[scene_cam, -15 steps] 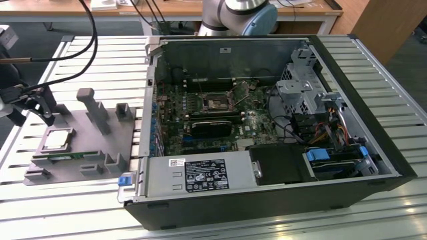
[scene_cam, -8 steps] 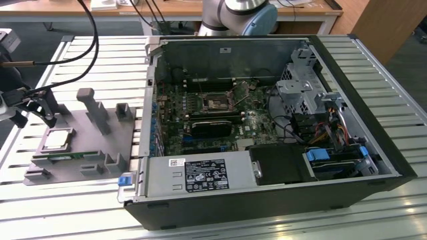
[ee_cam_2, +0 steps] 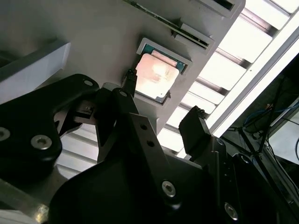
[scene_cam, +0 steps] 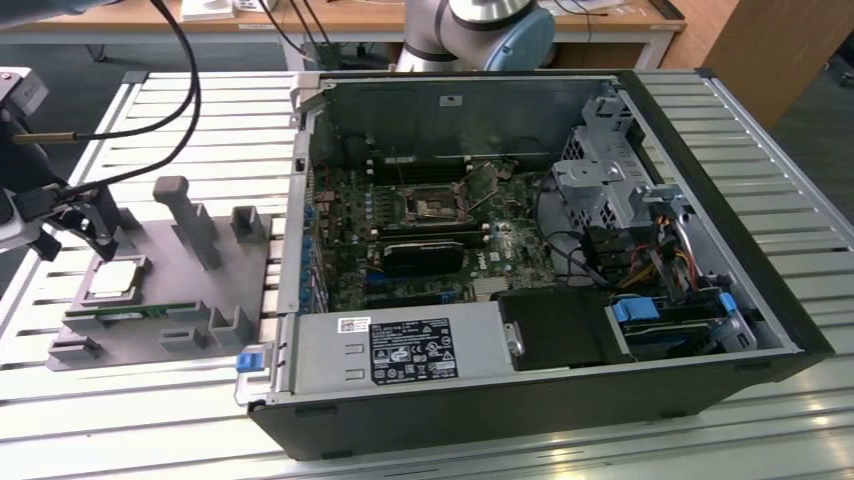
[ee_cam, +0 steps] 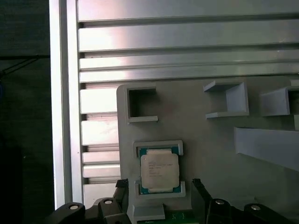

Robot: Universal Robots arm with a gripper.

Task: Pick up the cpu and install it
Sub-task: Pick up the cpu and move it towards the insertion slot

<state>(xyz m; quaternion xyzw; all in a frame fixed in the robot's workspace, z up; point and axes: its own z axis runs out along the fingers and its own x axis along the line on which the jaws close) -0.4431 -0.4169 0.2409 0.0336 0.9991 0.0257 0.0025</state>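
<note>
The cpu (scene_cam: 114,280) is a small square chip with a dull silver top, lying flat in a framed pocket of the grey plastic fixture (scene_cam: 174,300) at the exterior view's left. It also appears in both wrist views (ee_cam: 160,170) (ee_cam_2: 156,74). My gripper (scene_cam: 78,245) hangs just above and slightly behind it, open, with nothing between its black fingers. In the first wrist view the gripper (ee_cam: 159,186) has one finger on either side of the chip's near edge. In the second wrist view the gripper (ee_cam_2: 163,98) stands apart from the chip. The motherboard socket (scene_cam: 438,208) lies inside the open computer case (scene_cam: 534,250).
A green memory stick (scene_cam: 127,312) lies in a slot of the fixture beside the cpu. Grey posts (scene_cam: 187,215) rise from the fixture. Everything stands on a slatted metal table (scene_cam: 747,130). Black cables (scene_cam: 187,100) hang over the table's far left. The arm's base (scene_cam: 481,30) stands behind the case.
</note>
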